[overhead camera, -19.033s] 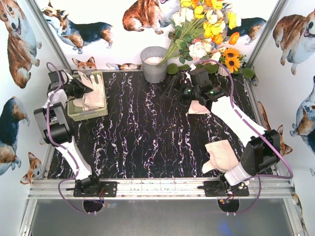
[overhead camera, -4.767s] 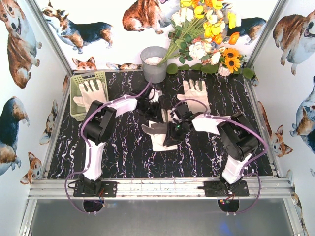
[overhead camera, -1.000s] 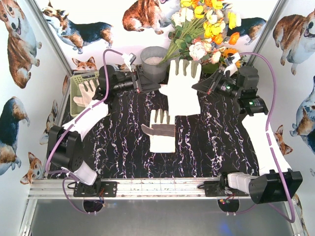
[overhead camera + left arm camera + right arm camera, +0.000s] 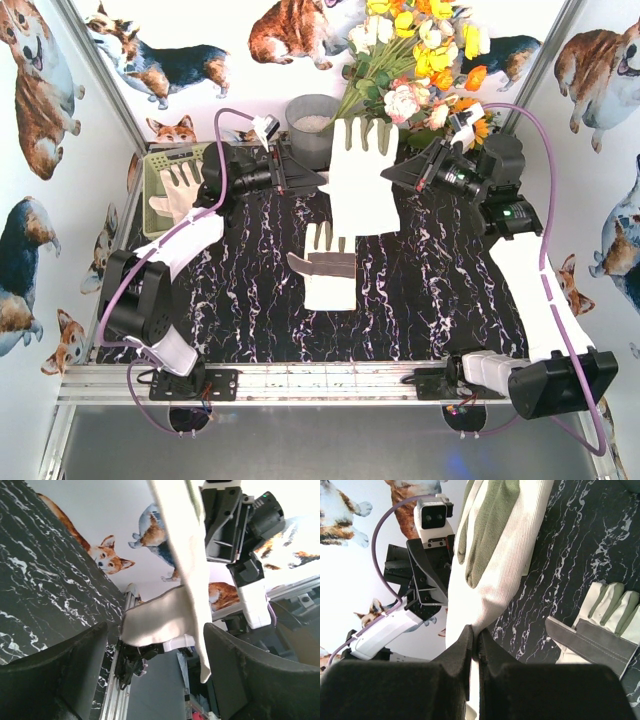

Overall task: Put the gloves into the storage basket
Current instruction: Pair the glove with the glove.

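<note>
Over marble table (image 4: 250, 300), R pincer (image 4: 474, 633) pinches glove (image 4: 362, 185); L pincer (image 4: 316, 181) gapes.

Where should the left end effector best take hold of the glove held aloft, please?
Probably its free left edge at the palm, coming from the left. The right end effector pinches the opposite edge of the raised glove, whose cloth sits edge-on between the fingers of the open left end effector.
</note>
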Tool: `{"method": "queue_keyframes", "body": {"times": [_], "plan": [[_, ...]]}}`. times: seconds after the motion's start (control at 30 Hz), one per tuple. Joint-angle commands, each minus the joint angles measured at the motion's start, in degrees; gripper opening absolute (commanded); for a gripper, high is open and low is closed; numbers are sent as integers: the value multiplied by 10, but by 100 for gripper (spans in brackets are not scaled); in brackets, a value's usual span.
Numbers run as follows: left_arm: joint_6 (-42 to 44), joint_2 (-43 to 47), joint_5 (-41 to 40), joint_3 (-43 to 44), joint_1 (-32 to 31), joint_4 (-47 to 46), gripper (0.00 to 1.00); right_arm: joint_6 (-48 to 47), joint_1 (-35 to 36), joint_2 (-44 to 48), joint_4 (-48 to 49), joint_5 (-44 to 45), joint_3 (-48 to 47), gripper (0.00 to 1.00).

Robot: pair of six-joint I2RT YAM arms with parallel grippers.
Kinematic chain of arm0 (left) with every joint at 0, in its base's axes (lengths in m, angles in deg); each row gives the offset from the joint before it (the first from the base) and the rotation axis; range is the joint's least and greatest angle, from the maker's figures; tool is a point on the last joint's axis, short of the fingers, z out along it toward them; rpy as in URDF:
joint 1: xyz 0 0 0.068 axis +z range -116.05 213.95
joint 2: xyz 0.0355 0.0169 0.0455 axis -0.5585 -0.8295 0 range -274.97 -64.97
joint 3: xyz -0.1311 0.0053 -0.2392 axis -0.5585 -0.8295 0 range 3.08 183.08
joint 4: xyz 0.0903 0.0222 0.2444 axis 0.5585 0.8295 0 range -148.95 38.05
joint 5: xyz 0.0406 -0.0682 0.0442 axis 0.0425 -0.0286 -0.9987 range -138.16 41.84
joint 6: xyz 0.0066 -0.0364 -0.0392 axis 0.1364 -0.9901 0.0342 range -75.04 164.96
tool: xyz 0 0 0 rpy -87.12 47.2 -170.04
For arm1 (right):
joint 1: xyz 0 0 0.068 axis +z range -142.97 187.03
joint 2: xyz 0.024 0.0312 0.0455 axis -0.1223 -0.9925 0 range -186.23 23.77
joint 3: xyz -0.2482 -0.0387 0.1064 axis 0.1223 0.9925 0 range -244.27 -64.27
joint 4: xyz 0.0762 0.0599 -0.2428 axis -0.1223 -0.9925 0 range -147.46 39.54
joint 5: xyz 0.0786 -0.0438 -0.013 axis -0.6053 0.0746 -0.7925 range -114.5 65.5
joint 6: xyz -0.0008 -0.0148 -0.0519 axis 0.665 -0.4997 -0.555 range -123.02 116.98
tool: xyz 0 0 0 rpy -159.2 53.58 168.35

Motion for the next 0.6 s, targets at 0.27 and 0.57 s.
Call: {"method": "queue_keyframes", "body": {"times": [0.27, 0.57], "plan": [[-6, 2, -8, 1, 1, -45, 37, -2, 7, -2, 31, -10, -2, 0], [290, 44, -124, 6, 2, 340, 0, -90, 52, -12, -126, 128, 43, 0]]}}
